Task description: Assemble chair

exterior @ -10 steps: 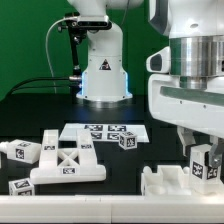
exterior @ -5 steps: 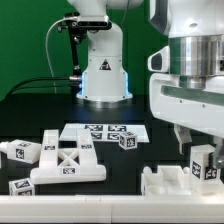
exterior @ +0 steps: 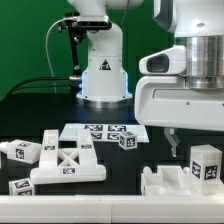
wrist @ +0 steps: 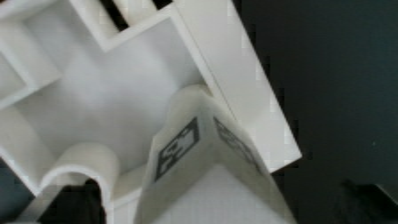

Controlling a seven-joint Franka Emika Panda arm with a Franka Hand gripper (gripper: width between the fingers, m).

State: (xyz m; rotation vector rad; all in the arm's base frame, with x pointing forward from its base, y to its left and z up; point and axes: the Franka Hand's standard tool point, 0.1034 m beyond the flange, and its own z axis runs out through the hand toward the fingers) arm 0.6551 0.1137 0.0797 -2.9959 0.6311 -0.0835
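Observation:
The chair is in loose white tagged pieces. At the exterior view's lower right, a blocky tagged piece stands upright on a white slab with raised walls. My gripper hangs just above that piece, open and holding nothing. One finger shows clear of the piece; the other is out of the frame. The wrist view looks down on the same tagged piece and the slab from close by. A cross-braced panel lies at the exterior view's lower left.
Near the panel lie two tagged pieces, and a small tagged block lies in the middle. Behind that block lies the marker board. The arm's base stands at the back.
My gripper has let go of the upright tagged piece and opened wide, staying just above it. The piece stays standing on the slab.

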